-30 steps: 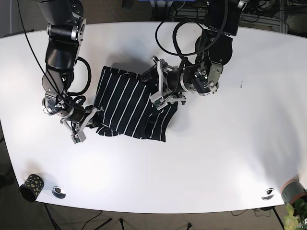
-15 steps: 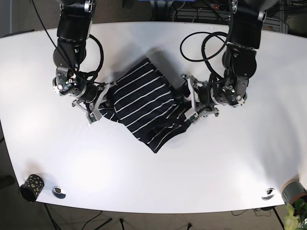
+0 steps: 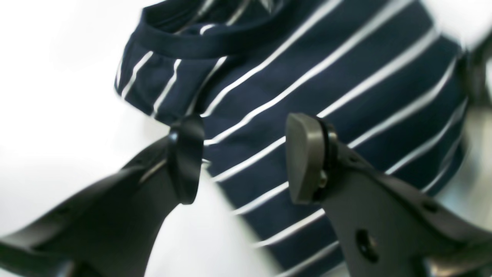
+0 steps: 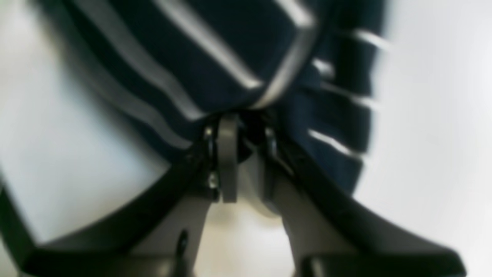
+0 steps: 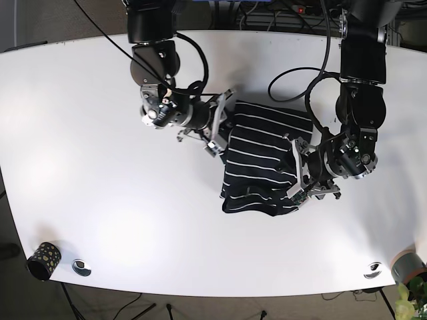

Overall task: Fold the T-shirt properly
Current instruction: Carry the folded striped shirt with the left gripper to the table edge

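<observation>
The navy T-shirt (image 5: pixel 263 157) with thin white stripes lies bunched at the table's middle. In the base view my right gripper (image 5: pixel 219 130) is at the shirt's left edge. The blurred right wrist view shows that gripper (image 4: pixel 246 150) shut on a fold of the T-shirt (image 4: pixel 215 57). My left gripper (image 5: pixel 298 181) sits at the shirt's lower right edge. Seen from the left wrist, it (image 3: pixel 246 157) stands open just above the striped T-shirt (image 3: pixel 330 77), near the collar band, with nothing pinched between its fingers (image 3: pixel 305 157).
A dark patterned cup (image 5: pixel 43 259) and a small round metal piece (image 5: pixel 81 267) sit at the front left of the white table (image 5: pixel 133 220). Another round piece (image 5: pixel 372 270) and a plant pot (image 5: pixel 408 265) are at the front right.
Both arms have swung right, carrying and turning the shirt from left of centre to centre right. The left gripper's jaws now stand apart at the shirt's edge.
</observation>
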`<state>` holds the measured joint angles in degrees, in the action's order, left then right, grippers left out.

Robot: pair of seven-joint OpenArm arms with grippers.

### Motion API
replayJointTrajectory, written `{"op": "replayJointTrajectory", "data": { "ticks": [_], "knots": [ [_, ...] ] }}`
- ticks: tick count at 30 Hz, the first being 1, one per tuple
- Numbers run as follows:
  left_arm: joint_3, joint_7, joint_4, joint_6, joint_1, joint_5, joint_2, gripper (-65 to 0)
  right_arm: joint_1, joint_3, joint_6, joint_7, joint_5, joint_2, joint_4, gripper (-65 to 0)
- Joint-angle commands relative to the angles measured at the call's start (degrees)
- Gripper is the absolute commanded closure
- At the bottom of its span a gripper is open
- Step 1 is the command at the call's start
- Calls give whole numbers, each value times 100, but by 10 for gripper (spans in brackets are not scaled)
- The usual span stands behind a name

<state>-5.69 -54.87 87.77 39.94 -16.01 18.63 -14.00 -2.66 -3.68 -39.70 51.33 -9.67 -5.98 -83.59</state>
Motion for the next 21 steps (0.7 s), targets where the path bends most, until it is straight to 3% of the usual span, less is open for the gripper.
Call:
{"op": "replayJointTrajectory", "data": {
  "ticks": [1, 3, 7, 11, 13, 18, 21],
  "knots": [
    [90, 15, 309, -254, -91, 110, 191, -318, -82, -58, -30, -65, -101, -48, -296, -79],
    [90, 15, 432, -737, -74, 110, 314, -328, -3, -41, -30, -39, -110, -57, -559, -79],
    [117, 129, 423, -1397, 155, 102, 552, -414, 24, -41, -30, -30, -110, 4, -885, -79],
    [90, 700, 432, -2170, 480, 58, 754, -461, -20, -32, -30, -30, -110, 286, -911, -79],
    [73, 999, 406, -2434, 665, -233, 859, -482, -20, 197, -30, -30, -110, 330, -902, -79],
    [-235, 1685, -227, -2469, 937, -1261, 1158, -500, -20, 698, -30, -30, -110, 321, -885, -79],
    [-288, 1958, -869, -2469, 972, -1595, 1176, -500, -38, 759, -30, -30, -110, 338, -885, -79]
  ]
}}
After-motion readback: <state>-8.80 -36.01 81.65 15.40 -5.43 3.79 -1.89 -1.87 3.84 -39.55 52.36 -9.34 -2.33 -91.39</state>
